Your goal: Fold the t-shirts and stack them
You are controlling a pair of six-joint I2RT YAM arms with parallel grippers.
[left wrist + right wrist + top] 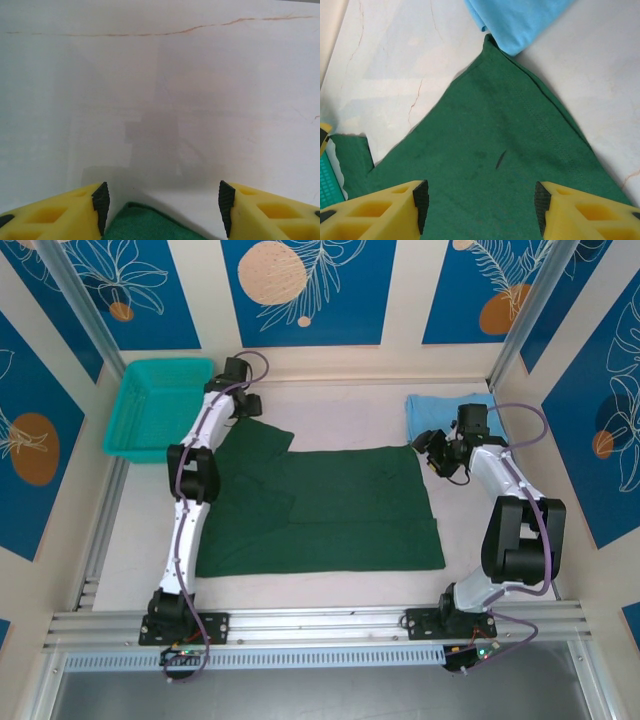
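The dark green t-shirt lies spread flat across the middle of the table. The light blue t-shirt is a folded rectangle at the back right, touching the green shirt's far right corner. My left gripper hovers at the green shirt's back left sleeve. Its jaws stand open in the left wrist view, with a green cloth corner lying between them, close to the left pad and not pinched. My right gripper is open well above the green cloth near its back right corner, and the blue shirt lies beyond.
A teal mesh basket stands at the back left corner, right beside the left arm's elbow. Bare white table stretches beyond the left gripper toward the back wall. Metal frame posts rise at both back corners.
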